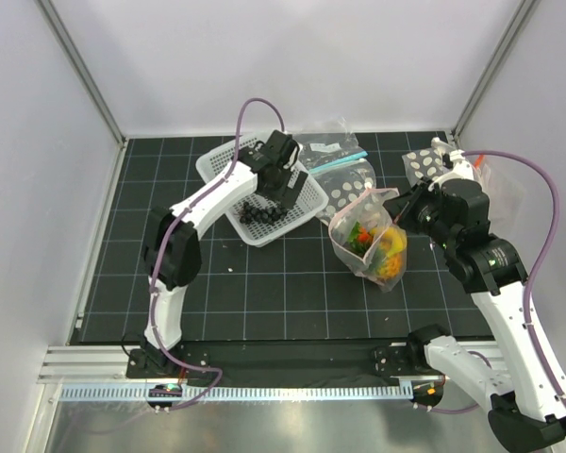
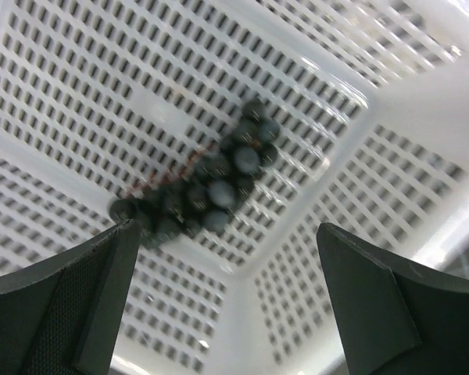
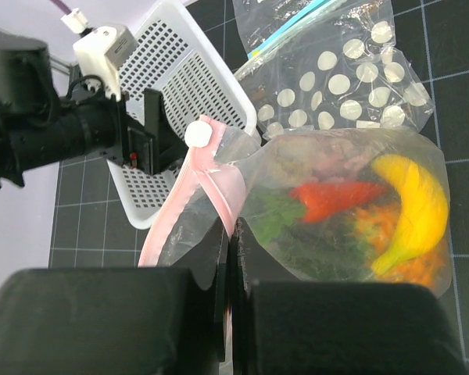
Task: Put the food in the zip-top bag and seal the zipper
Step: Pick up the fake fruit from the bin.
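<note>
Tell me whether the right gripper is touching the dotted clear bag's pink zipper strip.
Touching. The right wrist view shows the right gripper shut on the pink zipper strip, which runs between its fingers.

Desk (image 1: pixel 264 293): black mat, pale grid lines. Lying on it, ahead of my arms:
- white perforated plastic basket (image 1: pixel 214 166), back centre
- clear plastic bag with teal strip (image 1: pixel 332 151), just right of the basket
- white-dotted clear bag (image 1: pixel 351 193), in front of that
- clear pink-mouthed bag of toy food (image 1: pixel 370 250), centre right
</note>
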You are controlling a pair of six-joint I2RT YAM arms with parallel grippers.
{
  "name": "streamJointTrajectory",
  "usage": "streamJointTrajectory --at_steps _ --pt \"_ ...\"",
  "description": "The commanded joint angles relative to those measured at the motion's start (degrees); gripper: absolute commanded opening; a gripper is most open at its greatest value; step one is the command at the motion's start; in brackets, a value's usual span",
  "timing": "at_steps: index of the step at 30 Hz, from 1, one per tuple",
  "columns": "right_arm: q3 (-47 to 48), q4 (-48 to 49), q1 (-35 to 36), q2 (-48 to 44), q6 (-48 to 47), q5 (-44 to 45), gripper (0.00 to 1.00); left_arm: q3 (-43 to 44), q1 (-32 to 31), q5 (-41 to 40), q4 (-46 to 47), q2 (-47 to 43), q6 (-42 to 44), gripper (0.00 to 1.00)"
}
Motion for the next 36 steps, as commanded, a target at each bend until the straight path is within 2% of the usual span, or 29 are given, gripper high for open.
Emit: streamJointTrajectory --at_steps 1,7,9,13,20,24,28,29,31,32,36 --pt "-0.25 2.38 -0.18 -0.99 -0.67 -0.62 0.01 5.16 2.08 0.58 -0.95 3.45 5.52 1.0" --pt "-0.42 2.56 -0.18 -0.9 -0.4 -1.14 0.01 10.61 3.84 2.42 -1.83 10.3 8.42 1.0" --pt "-0.43 2.74 -0.18 -1.07 -0.23 -1.32 0.01 13.94 4.1 4.43 -4.98 12.33 11.14 1.0" --pt "-0.43 2.73 -0.18 -1.07 -0.14 -1.23 0.01 20.46 4.54 7.59 -12.98 18.48 11.32 1.0" --pt "-0.25 2.65 -0.18 -1.16 0.13 -1.32 0.01 18.45 5.16 12.26 -15.63 19.29 10.53 1.0" --pt "-0.43 2.56 -0.18 -1.6 0.21 -1.32 0.01 17.47 5.33 9.37 -15.19 19.89 10.62 0.98" --pt "-0.51 2.47 -0.18 -1.69 0.21 -1.41 0.01 18.35 5.6 6.38 -16.86 21.39 10.45 0.83" --pt "-0.43 2.47 -0.27 -1.78 0.3 -1.32 0.01 18.18 5.6 6.29 -16.86 21.48 10.45 0.75" --pt "-0.51 2.47 -0.18 -1.78 0.39 -1.41 0.01 17.83 5.6 5.94 -16.6 21.66 10.36 0.67" --pt "-0.51 2.47 -0.18 -1.86 0.48 -1.32 0.01 17.65 5.6 5.94 -16.33 21.57 10.27 0.58" --pt "-0.78 2.21 -0.18 -1.78 0.3 -1.06 0.01 16.51 5.6 6.46 -12.75 18.5 9.13 0.42"
